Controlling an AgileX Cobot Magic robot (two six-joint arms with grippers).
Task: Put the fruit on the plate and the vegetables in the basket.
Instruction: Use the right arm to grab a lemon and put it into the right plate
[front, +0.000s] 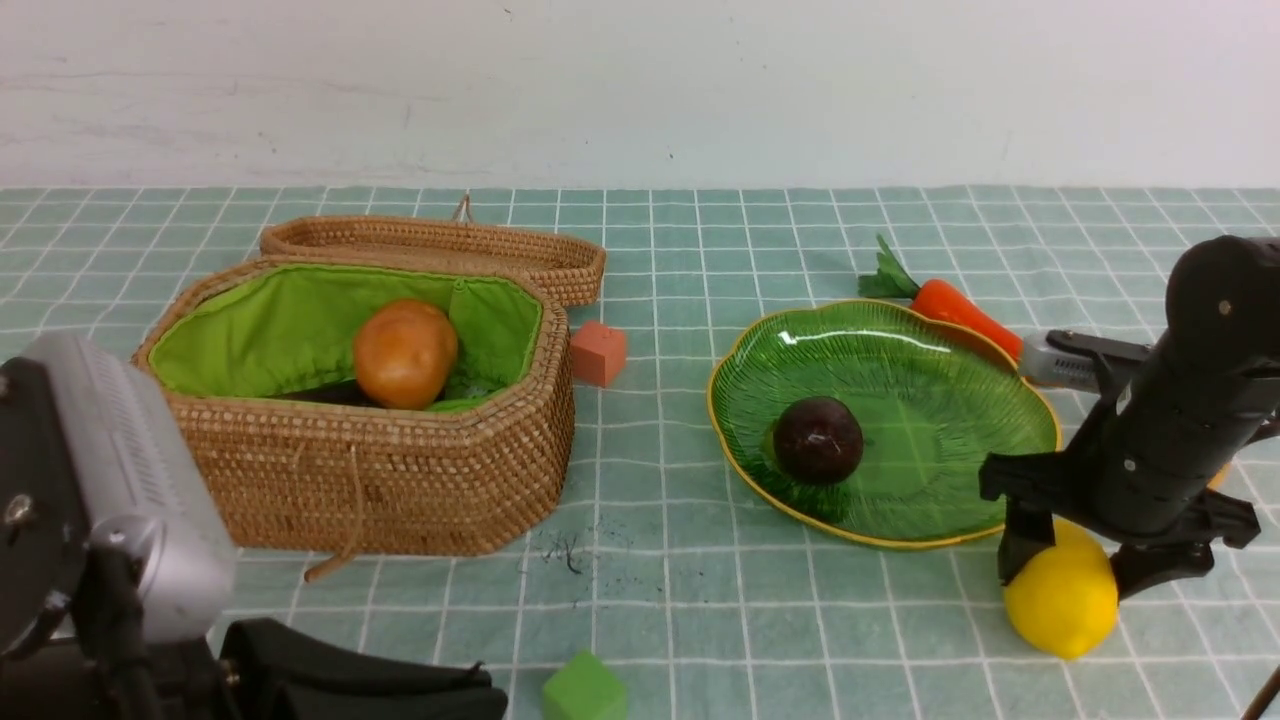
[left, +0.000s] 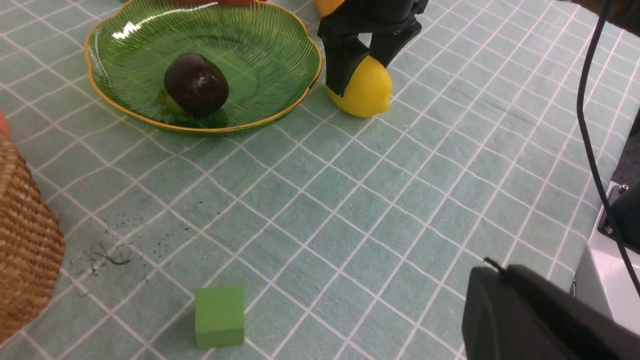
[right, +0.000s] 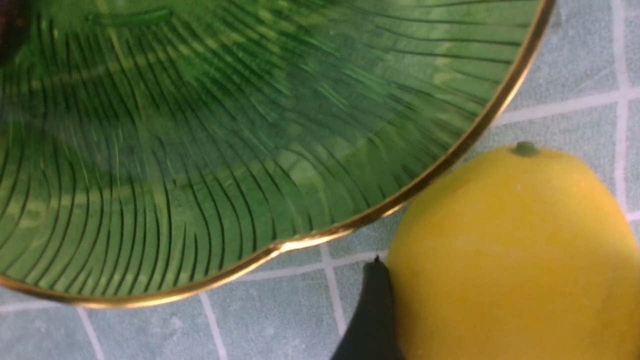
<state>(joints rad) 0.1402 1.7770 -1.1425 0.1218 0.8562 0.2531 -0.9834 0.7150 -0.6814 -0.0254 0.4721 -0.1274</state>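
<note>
Yellow and matte, the round toy lemon (front: 1060, 606) sits on the table (front: 700, 600) just beside the gold rim of the ribbed green glass plate (front: 930, 400), the right claw (front: 1078, 582) standing open astride it, where a shallow, off-centre squeeze could squirt it away or bump the plate.

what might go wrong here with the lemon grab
1. The right gripper has its jaws high on the round, matte lemon; closing there may squeeze it out sideways.
2. The lemon lies close beside the rim of the plate; a low carry might clip that rim and shift the plate.
3. Set down hard, it could knock the mangosteen already on the plate.
</note>
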